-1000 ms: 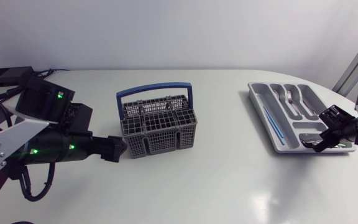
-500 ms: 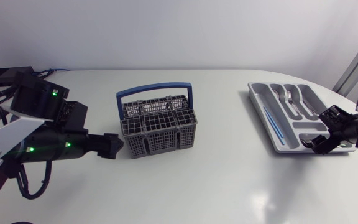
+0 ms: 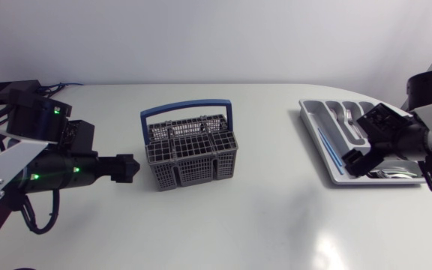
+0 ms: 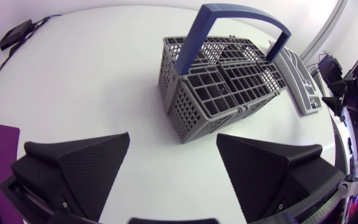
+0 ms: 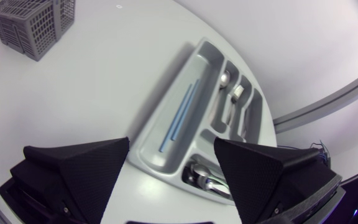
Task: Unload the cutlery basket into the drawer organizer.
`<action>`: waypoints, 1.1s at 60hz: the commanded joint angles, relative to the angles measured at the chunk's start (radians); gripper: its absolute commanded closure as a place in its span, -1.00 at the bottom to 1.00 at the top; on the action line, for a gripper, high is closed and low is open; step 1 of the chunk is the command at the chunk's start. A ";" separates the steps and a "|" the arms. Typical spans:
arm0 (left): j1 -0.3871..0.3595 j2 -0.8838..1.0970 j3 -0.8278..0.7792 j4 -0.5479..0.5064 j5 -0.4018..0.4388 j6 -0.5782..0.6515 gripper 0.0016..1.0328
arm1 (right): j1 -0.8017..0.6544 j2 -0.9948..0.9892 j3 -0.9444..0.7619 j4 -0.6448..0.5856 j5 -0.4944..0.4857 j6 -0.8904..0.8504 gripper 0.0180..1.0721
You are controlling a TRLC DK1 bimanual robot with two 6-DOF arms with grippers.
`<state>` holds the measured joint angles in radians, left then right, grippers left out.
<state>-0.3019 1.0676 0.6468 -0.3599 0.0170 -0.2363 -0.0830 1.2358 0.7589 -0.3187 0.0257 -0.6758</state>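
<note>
— What does the cutlery basket [image 3: 190, 146] look like, and where is it?

— Grey plastic mesh with a blue hoop handle standing upright. It sits left of the middle of the white table [image 3: 238, 217]. Inside I make out only its own dividers (the mesh hides the rest).

— And the arms?

— The left gripper [image 3: 130, 169] is level with the basket's side, near it but apart, with its fingers spread and nothing between them. The right gripper [image 3: 358, 161] hangs over the drawer organizer [image 3: 311, 120], fingers likewise apart and holding nothing.

— What is in the organizer?

— It's a grey tray at the table's right end. Two thin blue sticks lie in the long outer compartment, forks and spoons [image 5: 232, 99] in the narrow middle ones, and more spoons [image 5: 207, 177] in the cross compartment under the right gripper.
</note>
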 commanded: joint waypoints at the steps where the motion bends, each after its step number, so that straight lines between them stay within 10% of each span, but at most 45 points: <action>1: 0.021 0.040 -0.029 0.032 -0.003 -0.005 -0.90 | 0.078 0.002 0.005 -0.045 -0.007 0.105 -0.88; 43: 0.086 0.336 0.013 0.265 0.020 -0.011 -0.90 | 0.341 0.449 0.342 -0.071 -0.147 0.427 -0.71; 66: 0.092 0.456 0.056 0.346 0.020 -0.014 -0.90 | 0.393 0.628 0.534 -0.102 -0.251 0.529 0.56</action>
<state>-0.2176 1.4899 0.6762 -0.0307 0.0284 -0.2367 0.2932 1.8275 1.2591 -0.4007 -0.2138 -0.1848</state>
